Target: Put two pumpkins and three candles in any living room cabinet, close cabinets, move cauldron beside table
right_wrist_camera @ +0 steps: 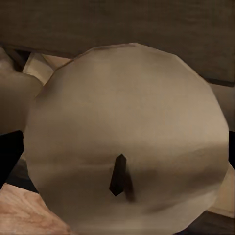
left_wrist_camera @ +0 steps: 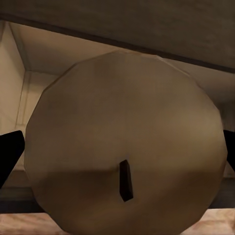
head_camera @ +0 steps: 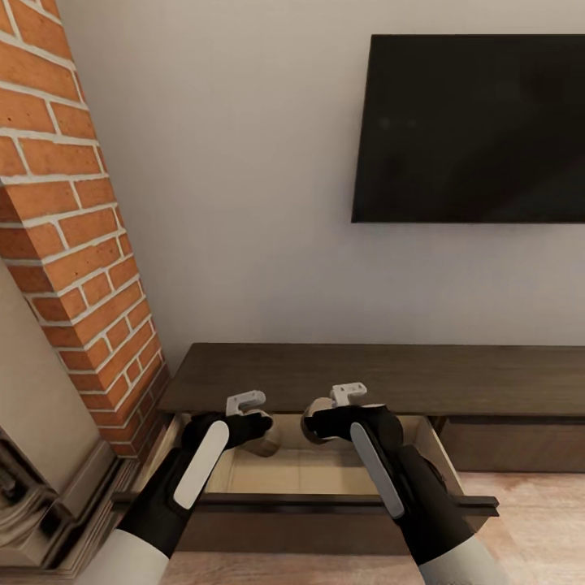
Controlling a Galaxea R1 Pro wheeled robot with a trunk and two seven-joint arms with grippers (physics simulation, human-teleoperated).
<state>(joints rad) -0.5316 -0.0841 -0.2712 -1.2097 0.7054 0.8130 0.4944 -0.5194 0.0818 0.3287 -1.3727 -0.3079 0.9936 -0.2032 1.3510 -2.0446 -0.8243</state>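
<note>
The cabinet (head_camera: 366,378) is a long low dark-brown unit against the wall, with one drawer (head_camera: 325,475) pulled out to show a pale inside. My left gripper (head_camera: 262,432) hangs over the drawer, shut on a tan candle (head_camera: 266,445). In the left wrist view that candle (left_wrist_camera: 122,127) shows its flat top and dark wick between black fingers (left_wrist_camera: 7,154). My right gripper (head_camera: 315,422) is beside it, shut on a second candle (head_camera: 310,419), which looms large (right_wrist_camera: 127,127) in the right wrist view. The pumpkins, cauldron and table are out of view.
A brick fireplace (head_camera: 73,244) rises at the left, close to the left arm. A black TV (head_camera: 471,130) hangs on the wall above the cabinet. The drawer's dark front (head_camera: 325,512) juts toward me over the wooden floor (head_camera: 536,504).
</note>
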